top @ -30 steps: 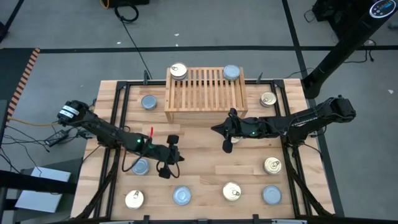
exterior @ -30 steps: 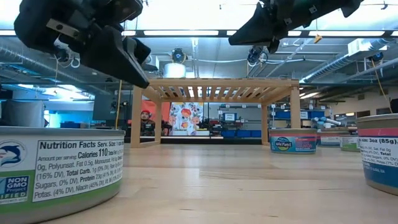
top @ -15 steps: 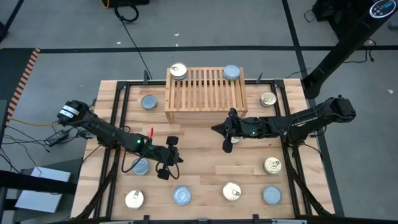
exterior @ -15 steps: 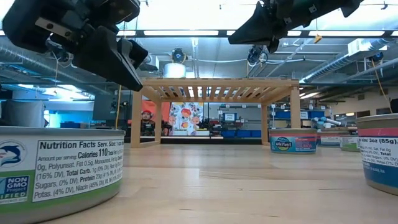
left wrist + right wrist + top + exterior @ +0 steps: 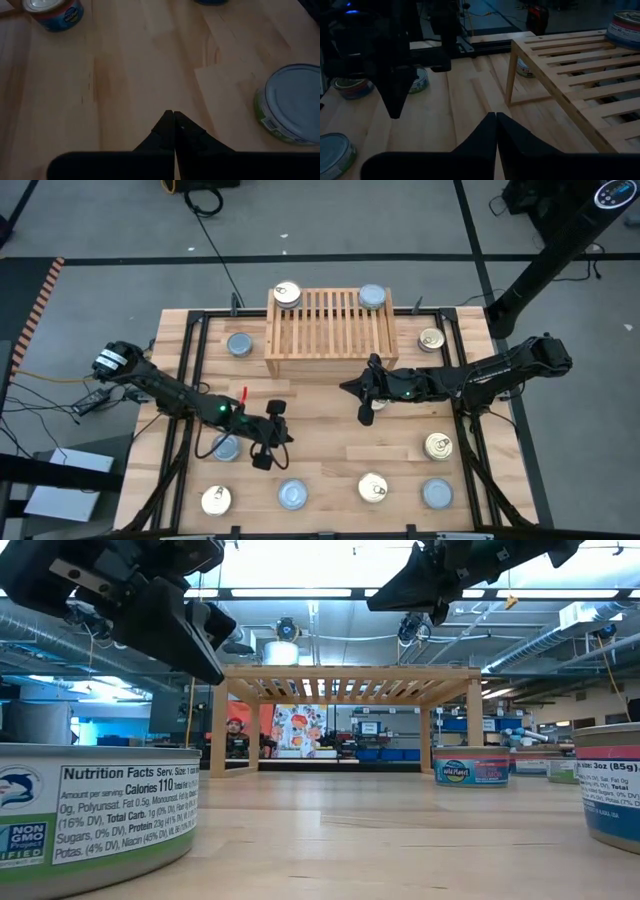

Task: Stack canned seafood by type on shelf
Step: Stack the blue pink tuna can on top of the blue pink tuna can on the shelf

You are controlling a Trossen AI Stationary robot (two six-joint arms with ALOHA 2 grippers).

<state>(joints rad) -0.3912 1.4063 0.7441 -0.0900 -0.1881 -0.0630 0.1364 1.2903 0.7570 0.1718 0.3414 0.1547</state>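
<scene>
On shelf: one gold-topped tin [image 5: 287,295] and one silver-topped tin [image 5: 372,296] are set on the slatted wooden shelf [image 5: 330,330].
Left to do: nine tins are scattered on the plank worktop [image 5: 320,450].
Tools: left tool [image 5: 268,436] and right tool [image 5: 366,402] are clenched, empty.

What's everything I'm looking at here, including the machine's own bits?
Gold tins: six that I can count, pale gold tops; one on the shelf's far left corner, five on the table.
Silver tins: five, blue-grey tops; one on the shelf's far right corner, four on the table, one partly under the left arm.
Shelf: one, light wood, slatted top; far middle of the table.
Table: one, pale planks.
Left pincer: one, dark, shut, empty; above the table's near left.
Right pincer: one, dark, shut, empty; just in front of the shelf.
</scene>
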